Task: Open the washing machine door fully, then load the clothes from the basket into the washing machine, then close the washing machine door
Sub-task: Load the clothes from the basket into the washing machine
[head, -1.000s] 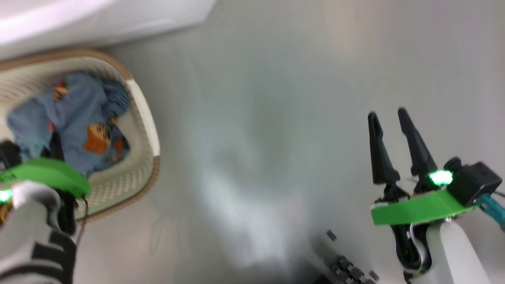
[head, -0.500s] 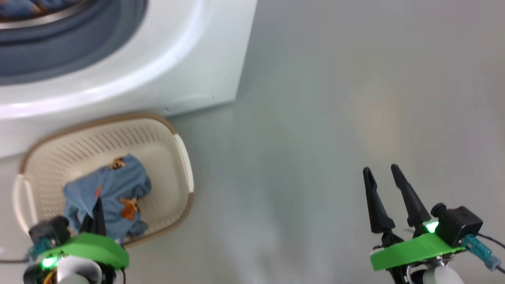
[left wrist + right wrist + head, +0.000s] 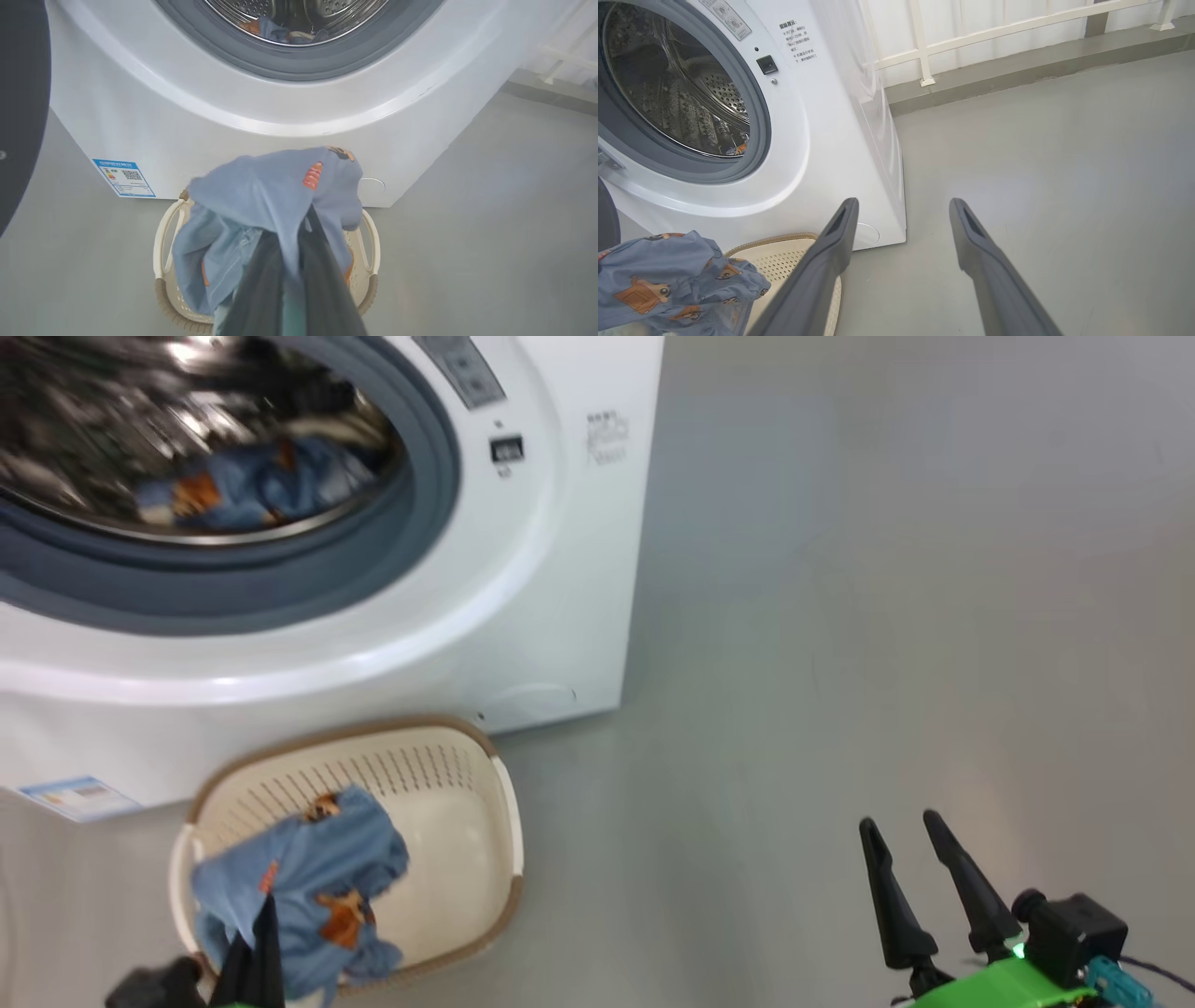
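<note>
Clothes [image 3: 261, 200]: blue printed piece pinched in the left claw [image 3: 299, 233], fingers closed tight on the fabric, bunch draped around the fingertips directly over the basket [image 3: 504, 821]. Basket sits on the floor [image 3: 887, 616] against the washing machine [image 3: 560, 569] front, below the open drum [image 3: 677, 88]. Right claw [image 3: 903, 205] spread wide, empty, well apart over bare floor

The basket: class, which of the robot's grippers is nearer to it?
Left. The left gripper is right above the basket, shut on the clothes. The right gripper, open, hangs over the floor well off to the basket's right.
</note>
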Robot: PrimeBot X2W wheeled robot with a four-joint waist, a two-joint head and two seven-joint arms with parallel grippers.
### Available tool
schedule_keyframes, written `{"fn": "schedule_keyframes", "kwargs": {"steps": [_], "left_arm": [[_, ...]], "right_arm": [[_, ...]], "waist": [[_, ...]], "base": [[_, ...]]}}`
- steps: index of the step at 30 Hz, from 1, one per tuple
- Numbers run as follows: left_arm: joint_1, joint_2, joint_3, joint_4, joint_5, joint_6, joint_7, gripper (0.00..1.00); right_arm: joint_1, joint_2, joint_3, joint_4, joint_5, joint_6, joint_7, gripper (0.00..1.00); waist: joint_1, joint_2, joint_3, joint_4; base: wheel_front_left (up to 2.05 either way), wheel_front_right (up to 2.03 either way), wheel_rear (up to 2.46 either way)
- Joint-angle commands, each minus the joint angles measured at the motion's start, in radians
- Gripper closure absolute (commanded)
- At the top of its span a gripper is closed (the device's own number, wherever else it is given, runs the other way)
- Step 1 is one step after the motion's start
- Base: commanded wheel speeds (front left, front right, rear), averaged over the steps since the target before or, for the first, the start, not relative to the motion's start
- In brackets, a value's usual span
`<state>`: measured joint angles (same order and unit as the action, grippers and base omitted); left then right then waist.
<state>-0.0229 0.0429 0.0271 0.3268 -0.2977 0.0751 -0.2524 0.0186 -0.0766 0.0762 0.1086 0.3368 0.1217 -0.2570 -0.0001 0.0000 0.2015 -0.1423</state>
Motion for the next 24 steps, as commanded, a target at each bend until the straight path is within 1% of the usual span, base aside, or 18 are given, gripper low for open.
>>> {"fn": "schedule_keyframes", "kwargs": {"steps": [1,2,7,14,24], "left_arm": [[0.002,0.008,0.025,-0.037,0.017,0.007,-0.009,1.00],[0.017,0.008,0.019,-0.057,0.019,0.011,-0.009,1.00],[0.098,0.008,-0.031,-0.147,0.006,0.062,-0.009,1.00],[0.169,0.008,-0.043,-0.253,0.007,0.111,-0.009,1.00],[0.239,0.007,-0.031,-0.364,0.034,0.122,-0.009,1.00]], "right_arm": [[0.004,-0.013,0.022,-0.020,-0.015,0.009,-0.005,0.00],[0.010,-0.014,0.025,-0.020,-0.015,0.009,-0.005,0.00],[0.047,-0.023,0.029,-0.013,-0.015,0.009,-0.005,0.00],[0.094,-0.030,0.016,-0.013,-0.013,0.009,-0.005,0.00],[0.115,-0.024,0.011,-0.018,-0.010,0.009,-0.005,0.00]], "waist": [[0.0002,0.0000,-0.076,0.042],[0.0002,0.0000,-0.088,0.046],[0.0002,0.0000,-0.151,0.067],[0.0002,0.0000,-0.217,0.097],[0.0002,0.0000,-0.262,0.108]], "base": [[0.00,0.00,0.00],[0.00,0.00,0.00],[0.00,0.00,0.00],[0.00,0.00,0.00],[0.00,0.00,0.00]]}}
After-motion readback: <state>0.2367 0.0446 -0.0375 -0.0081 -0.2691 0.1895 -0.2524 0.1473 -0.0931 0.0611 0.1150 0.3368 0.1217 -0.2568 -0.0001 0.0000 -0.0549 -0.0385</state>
